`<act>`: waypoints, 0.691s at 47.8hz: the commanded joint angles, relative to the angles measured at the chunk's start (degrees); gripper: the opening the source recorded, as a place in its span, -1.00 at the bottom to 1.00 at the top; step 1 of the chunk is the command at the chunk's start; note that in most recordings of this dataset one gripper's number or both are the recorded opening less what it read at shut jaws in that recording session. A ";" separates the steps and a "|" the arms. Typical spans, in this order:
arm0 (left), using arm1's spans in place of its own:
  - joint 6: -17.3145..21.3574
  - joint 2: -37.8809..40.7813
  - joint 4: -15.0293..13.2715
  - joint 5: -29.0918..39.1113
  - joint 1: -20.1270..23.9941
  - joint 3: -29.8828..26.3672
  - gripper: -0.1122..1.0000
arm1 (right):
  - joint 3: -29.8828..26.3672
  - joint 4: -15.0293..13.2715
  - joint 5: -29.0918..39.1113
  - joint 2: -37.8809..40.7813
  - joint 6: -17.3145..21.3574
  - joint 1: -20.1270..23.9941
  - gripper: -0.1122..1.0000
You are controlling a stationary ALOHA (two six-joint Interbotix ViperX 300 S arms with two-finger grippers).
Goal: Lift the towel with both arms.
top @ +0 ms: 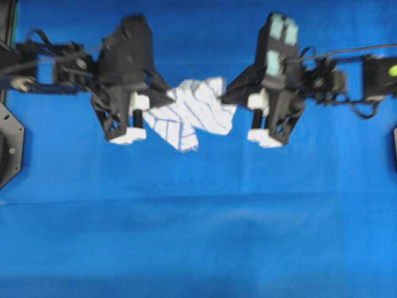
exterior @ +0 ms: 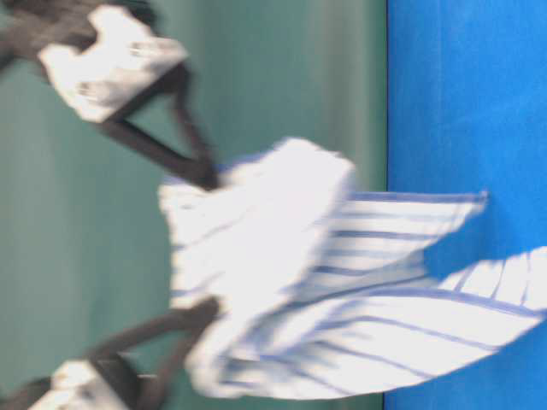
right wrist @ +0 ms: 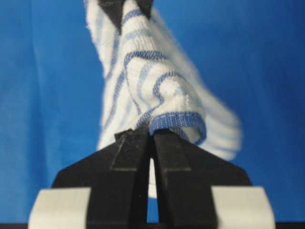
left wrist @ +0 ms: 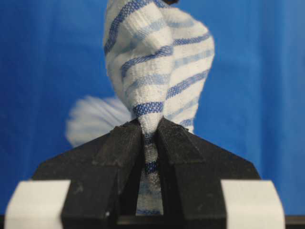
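Observation:
The towel [top: 191, 112] is a small white cloth with thin blue stripes, stretched between my two grippers above the blue cloth. My left gripper [top: 172, 97] is shut on the towel's left end; the left wrist view shows the cloth [left wrist: 157, 62] pinched between its black fingers [left wrist: 125, 143]. My right gripper [top: 222, 96] is shut on the towel's right end; the right wrist view shows a striped fold [right wrist: 157, 95] clamped at the fingertips [right wrist: 151, 135]. In the table-level view the towel [exterior: 291, 273] hangs off the surface, with its loose corners trailing toward the blue cloth.
A large plain blue cloth [top: 198, 236] covers the table. Black mounts stand at the left edge [top: 9, 146] and at the right edge [top: 394, 146]. A green wall [exterior: 256, 77] fills the background in the table-level view.

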 commanded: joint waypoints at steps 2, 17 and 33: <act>0.18 -2.55 0.09 2.72 0.70 -5.54 -0.69 | -4.57 -1.41 4.13 -4.22 -0.53 -0.35 -0.79; 0.97 -2.99 0.26 10.46 1.41 -19.34 -0.70 | -15.38 -2.02 12.83 -9.49 -4.66 -0.70 -0.79; 3.43 -1.05 0.35 16.17 1.76 -32.17 -0.70 | -25.75 -2.11 19.07 -10.28 -8.88 -0.88 -0.79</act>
